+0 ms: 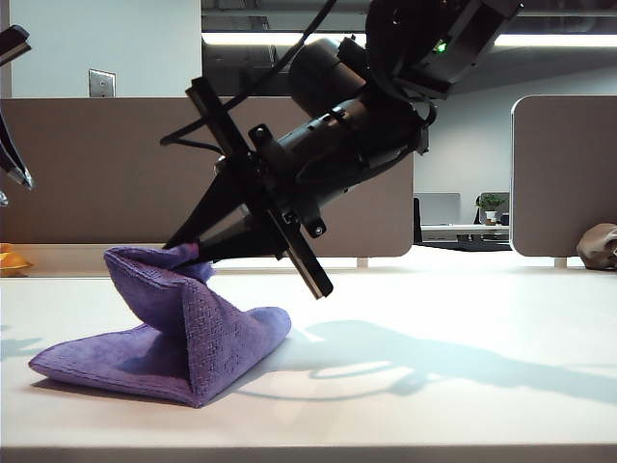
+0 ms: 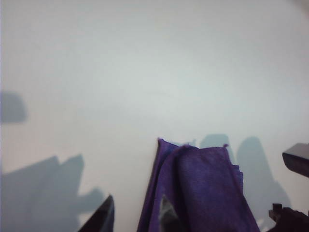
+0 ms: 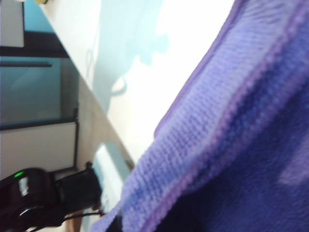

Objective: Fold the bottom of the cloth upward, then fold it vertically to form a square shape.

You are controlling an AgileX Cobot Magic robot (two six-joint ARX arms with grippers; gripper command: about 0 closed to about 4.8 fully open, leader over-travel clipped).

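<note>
Cloth point(image 1: 183, 338) in right gripper point(image 1: 189, 253); left gripper point(image 1: 12, 169) apart

White tabletop point(image 1: 463, 318): matte, fills lower half of exterior view, soft shadows across it. Taupe partition panel point(image 1: 87, 164) behind table, 9 to 12 o'clock; second panel point(image 1: 564, 174) at 3 o'clock. Wall plate point(image 1: 101, 83) on pale wall at 10 o'clock. Ceiling light strip point(image 1: 270, 39) at 12 o'clock. Far desk with potted plant point(image 1: 492, 204) at 3 o'clock. Brownish-grey lump point(image 1: 600, 247) at table's right edge.
</note>
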